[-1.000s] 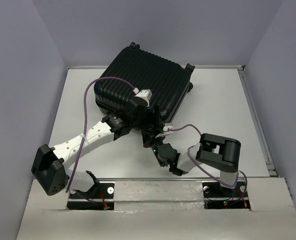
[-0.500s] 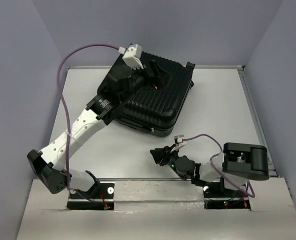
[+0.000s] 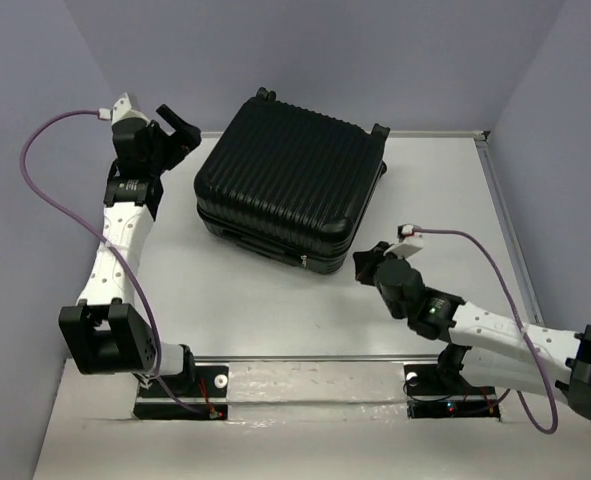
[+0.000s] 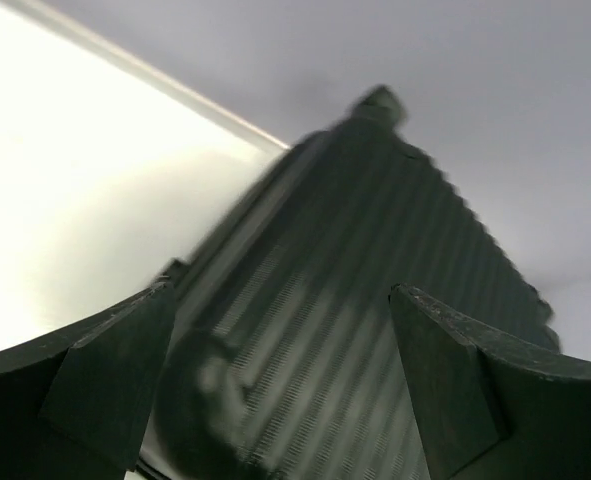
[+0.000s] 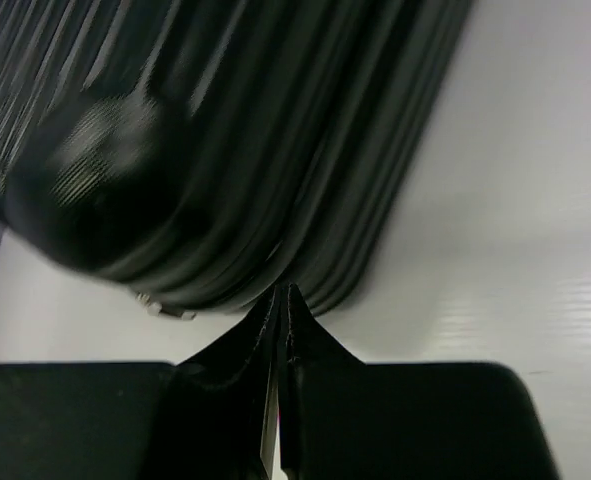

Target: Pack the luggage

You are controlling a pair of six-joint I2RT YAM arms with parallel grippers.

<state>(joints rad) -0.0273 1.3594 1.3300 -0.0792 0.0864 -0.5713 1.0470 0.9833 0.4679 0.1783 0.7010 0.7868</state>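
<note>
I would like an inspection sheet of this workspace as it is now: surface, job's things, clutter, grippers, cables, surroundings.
Surface: white table, metal rail along its right side.
Job's things: black ribbed suitcase, shut, lying flat at the far middle.
Clutter: nothing seen.
Grippers: left gripper open, raised at the far left, empty; right gripper shut, empty, by the suitcase's near right corner; contact cannot be told.
Cables: purple left cable and purple right cable loop clear of the suitcase.
Surroundings: plain grey walls on three sides.

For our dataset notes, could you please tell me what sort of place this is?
Probably a lab robot cell: a white table, grey walls boxing it in, left arm and right arm bolted at its edge.
</note>
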